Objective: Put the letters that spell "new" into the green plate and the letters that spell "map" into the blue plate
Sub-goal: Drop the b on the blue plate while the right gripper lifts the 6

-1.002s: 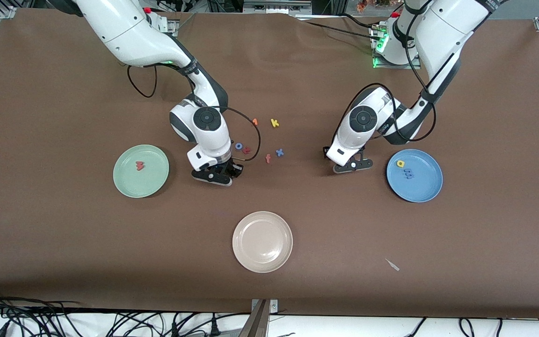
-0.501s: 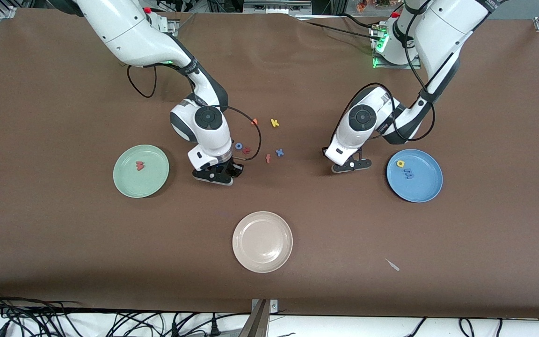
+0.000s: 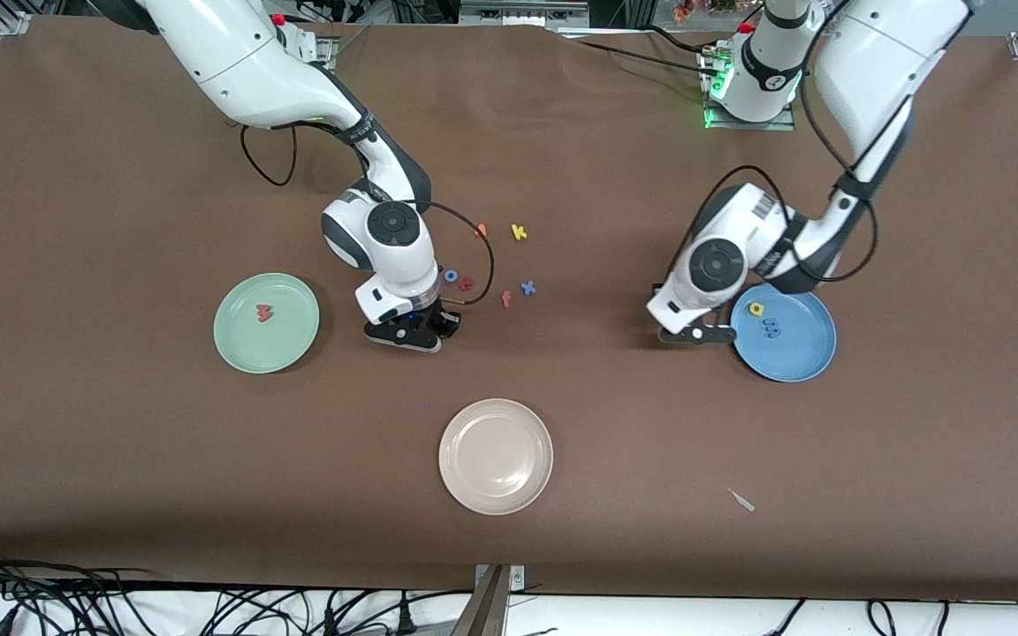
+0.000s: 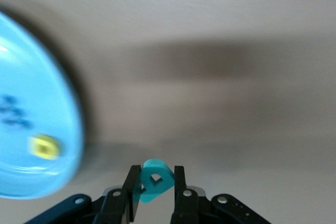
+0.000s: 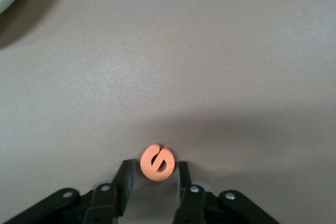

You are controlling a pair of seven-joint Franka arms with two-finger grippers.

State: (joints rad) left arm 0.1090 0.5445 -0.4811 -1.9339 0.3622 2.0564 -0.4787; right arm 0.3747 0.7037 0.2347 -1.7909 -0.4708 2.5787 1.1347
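Note:
My left gripper [image 3: 695, 334] hangs just off the rim of the blue plate [image 3: 796, 353], on the side toward the table's middle. In the left wrist view the left gripper [image 4: 156, 171] is shut on the teal "p" [image 4: 164, 182]. The yellow "a" [image 3: 756, 309] and blue "m" [image 3: 771, 329] lie in the blue plate [image 4: 47, 103]. My right gripper [image 3: 407, 336] is low over the cloth beside the green plate [image 3: 288, 340], which holds the salmon "w" [image 3: 264, 312]. The right gripper [image 5: 155, 167] is open, and the orange "e" [image 5: 151, 167] lies between its tips with a small gap each side.
Loose letters lie beside the right arm's wrist: blue "o" [image 3: 452, 276], a salmon letter [image 3: 466, 283], "f" [image 3: 506, 299], blue "x" [image 3: 527, 287], yellow "k" [image 3: 519, 231], an orange bit [image 3: 480, 230]. A beige plate [image 3: 496, 455] sits nearer the front camera.
The left gripper has shut on the teal "p" and carried it from the table's middle to the blue plate's rim. The right arm has stayed in place.

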